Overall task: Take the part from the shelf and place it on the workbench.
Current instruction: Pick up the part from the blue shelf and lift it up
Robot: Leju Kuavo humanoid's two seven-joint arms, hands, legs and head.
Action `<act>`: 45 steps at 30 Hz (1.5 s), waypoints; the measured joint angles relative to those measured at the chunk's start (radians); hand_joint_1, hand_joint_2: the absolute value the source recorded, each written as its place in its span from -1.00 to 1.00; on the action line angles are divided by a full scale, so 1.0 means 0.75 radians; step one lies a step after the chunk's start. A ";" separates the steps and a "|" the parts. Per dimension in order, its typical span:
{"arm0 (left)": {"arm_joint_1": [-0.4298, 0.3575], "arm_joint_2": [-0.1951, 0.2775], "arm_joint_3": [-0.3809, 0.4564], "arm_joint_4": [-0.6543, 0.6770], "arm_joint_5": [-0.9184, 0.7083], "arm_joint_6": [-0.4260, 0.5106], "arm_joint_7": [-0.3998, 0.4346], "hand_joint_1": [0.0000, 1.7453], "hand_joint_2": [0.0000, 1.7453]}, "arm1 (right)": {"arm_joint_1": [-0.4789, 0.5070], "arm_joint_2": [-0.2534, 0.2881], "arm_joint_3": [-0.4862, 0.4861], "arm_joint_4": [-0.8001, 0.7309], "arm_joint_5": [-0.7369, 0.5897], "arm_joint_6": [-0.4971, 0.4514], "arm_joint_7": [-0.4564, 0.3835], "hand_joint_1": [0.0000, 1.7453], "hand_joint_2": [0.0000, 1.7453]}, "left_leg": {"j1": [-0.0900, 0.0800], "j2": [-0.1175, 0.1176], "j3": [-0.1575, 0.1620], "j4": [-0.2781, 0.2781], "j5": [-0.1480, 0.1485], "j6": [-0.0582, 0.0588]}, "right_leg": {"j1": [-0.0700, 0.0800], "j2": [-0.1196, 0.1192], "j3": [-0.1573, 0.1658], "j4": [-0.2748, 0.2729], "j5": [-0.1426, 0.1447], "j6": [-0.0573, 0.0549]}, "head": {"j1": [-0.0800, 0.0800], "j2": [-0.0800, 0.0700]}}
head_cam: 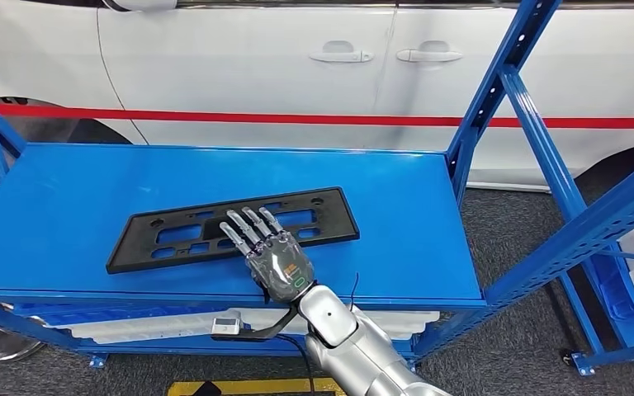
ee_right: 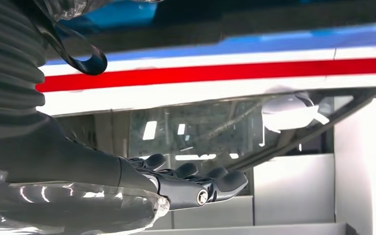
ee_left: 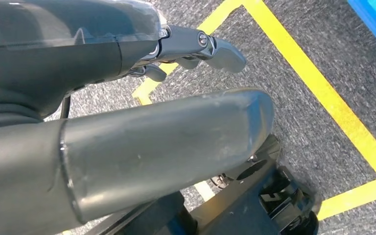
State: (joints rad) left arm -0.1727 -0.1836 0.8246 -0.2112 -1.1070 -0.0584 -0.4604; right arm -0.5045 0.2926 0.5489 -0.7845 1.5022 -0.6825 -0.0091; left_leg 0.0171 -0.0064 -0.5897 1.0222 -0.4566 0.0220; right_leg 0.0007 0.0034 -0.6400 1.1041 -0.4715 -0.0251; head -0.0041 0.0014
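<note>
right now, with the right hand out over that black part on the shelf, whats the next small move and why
Probably lower the right hand onto the black part and close the fingers on its near edge. The fingers are stretched out flat over the part's middle and grip nothing yet, and the part lies flat on the blue shelf. I cannot tell whether they already touch it.

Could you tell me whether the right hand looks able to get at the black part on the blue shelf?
Probably yes: the right hand is stretched flat over the black part on the shelf, its fingers spread above it, and nothing stands between them.
</note>
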 joint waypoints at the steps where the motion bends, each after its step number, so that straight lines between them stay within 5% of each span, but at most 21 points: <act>1: -0.001 -0.002 -0.001 0.000 0.000 0.000 0.000 -1.00 -1.00 | -0.005 0.002 0.002 0.003 -0.001 0.000 0.000 -1.00 1.00 | -0.001 0.000 -0.001 0.000 -0.001 -0.005 | 0.005 0.000 0.025 -0.057 0.016 -0.009 | 0.000 0.000; 6: -0.004 -0.004 -0.006 0.000 0.001 -0.004 -0.003 -1.00 -1.00 | -0.021 0.010 0.005 0.020 -0.018 0.000 0.000 -1.00 1.00 | 0.001 0.002 -0.008 0.018 -0.024 -0.040 | -0.004 0.000 0.057 -0.121 0.026 -0.023 | 0.000 0.000; 9: -0.003 -0.003 -0.007 0.000 0.003 -0.005 -0.004 -1.00 -1.00 | -0.034 0.017 0.007 0.034 -0.029 0.000 -0.002 -1.00 1.00 | 0.006 0.003 -0.109 0.230 -0.126 -0.056 | -0.008 -0.004 0.070 -0.133 0.028 -0.033 | -0.001 0.000; 11: 0.004 -0.002 -0.007 0.000 0.005 -0.004 -0.004 -1.00 -1.00 | -0.034 0.017 0.010 0.045 -0.032 0.000 -0.001 -1.00 1.00 | 0.009 0.003 -0.167 0.335 -0.148 -0.065 | -0.007 -0.004 0.071 -0.130 0.024 -0.034 | 0.000 0.000; 12: 0.006 0.000 -0.007 0.000 0.007 -0.002 -0.004 -1.00 -1.00 | -0.033 0.017 0.012 0.050 -0.032 0.000 0.001 -1.00 1.00 | 0.011 0.003 -0.161 0.313 -0.120 -0.069 | -0.008 -0.003 0.071 -0.126 0.021 -0.031 | -0.001 0.000; 14: 0.006 0.003 -0.007 0.000 0.013 0.006 -0.004 -1.00 -1.00 | -0.033 0.017 0.015 0.055 -0.032 0.000 0.006 -1.00 1.00 | 0.016 0.004 -0.092 0.160 -0.030 -0.072 | -0.011 0.000 0.073 -0.112 0.010 -0.022 | -0.001 0.000; 16: 0.003 0.004 -0.007 0.000 0.016 0.016 0.000 -1.00 -1.00 | -0.035 0.017 0.017 0.057 -0.032 0.000 0.011 -1.00 1.00 | 0.013 0.003 -0.029 0.029 0.016 -0.064 | -0.007 0.002 0.069 -0.095 -0.003 -0.007 | 0.000 0.000; 21: 0.001 0.003 -0.007 0.000 0.017 0.029 0.006 -1.00 -1.00 | -0.036 0.017 0.019 0.063 -0.032 0.000 0.014 -1.00 1.00 | 0.010 0.001 -0.015 -0.007 0.021 -0.019 | -0.006 0.002 0.057 -0.070 -0.024 0.024 | 0.000 0.000; 25: -0.003 0.002 -0.007 0.000 0.017 0.034 0.011 -1.00 -1.00 | -0.033 0.015 0.019 0.067 -0.032 0.000 0.016 -1.00 1.00 | 0.012 0.005 -0.012 -0.015 0.023 0.001 | -0.011 0.000 -0.084 0.217 -0.162 0.042 | 0.000 0.000; 27: -0.002 0.002 -0.007 0.000 0.018 0.035 0.014 -1.00 -1.00 | -0.030 0.013 0.019 0.072 -0.032 0.000 0.016 -1.00 1.00 | 0.011 0.005 -0.012 -0.013 0.022 0.002 | -0.012 0.000 -0.117 0.269 -0.151 0.042 | 0.000 0.000; 31: -0.004 0.000 -0.007 0.000 0.020 0.038 0.017 -1.00 -1.00 | -0.034 0.013 0.020 0.075 -0.033 0.000 0.016 -1.00 1.00 | 0.007 0.001 -0.010 -0.009 0.018 -0.010 | -0.004 0.000 0.022 -0.035 0.004 0.018 | 0.000 0.000; 36: -0.005 -0.001 -0.007 0.000 0.023 0.039 0.019 -1.00 -1.00 | -0.035 0.014 0.022 0.075 -0.036 0.000 0.017 -1.00 1.00 | 0.010 0.002 -0.013 -0.005 0.007 -0.049 | 0.000 0.003 0.050 -0.108 0.021 -0.011 | 0.000 0.000; 38: -0.005 0.000 -0.007 0.000 0.024 0.033 0.016 -1.00 -1.00 | -0.036 0.016 0.023 0.075 -0.039 0.000 0.016 -1.00 1.00 | 0.012 0.002 -0.054 0.090 -0.054 -0.059 | -0.008 0.000 0.059 -0.122 0.028 -0.026 | 0.000 0.000; 41: 0.000 0.000 -0.007 0.000 0.026 0.017 0.007 -1.00 -1.00 | -0.032 0.016 0.025 0.078 -0.048 0.000 0.012 -1.00 1.00 | 0.012 0.002 -0.169 0.339 -0.157 -0.070 | -0.002 -0.003 0.060 -0.120 0.024 -0.035 | 0.000 0.000; 43: 0.004 0.001 -0.007 0.000 0.026 0.010 0.002 -1.00 -1.00 | -0.030 0.016 0.025 0.080 -0.051 0.000 0.010 -1.00 1.00 | 0.012 0.002 -0.163 0.324 -0.119 -0.068 | 0.000 -0.001 0.061 -0.115 0.020 -0.036 | 0.000 0.000; 45: 0.003 0.003 -0.007 0.000 0.026 0.008 0.001 -1.00 -1.00 | -0.030 0.017 0.025 0.082 -0.052 0.000 0.009 -1.00 1.00 | 0.010 0.003 -0.078 0.149 -0.031 -0.057 | 0.003 0.002 0.065 -0.107 0.012 -0.031 | 0.000 0.000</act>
State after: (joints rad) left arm -0.1705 -0.1812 0.8190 -0.2113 -1.0876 -0.0525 -0.4600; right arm -0.5272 0.3053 0.5676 -0.7234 1.4633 -0.6825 -0.0027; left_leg 0.0245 -0.0044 -0.6482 1.1340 -0.4797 -0.0207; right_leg 0.0028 0.0049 -0.5914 1.0236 -0.4623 -0.0480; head -0.0042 0.0014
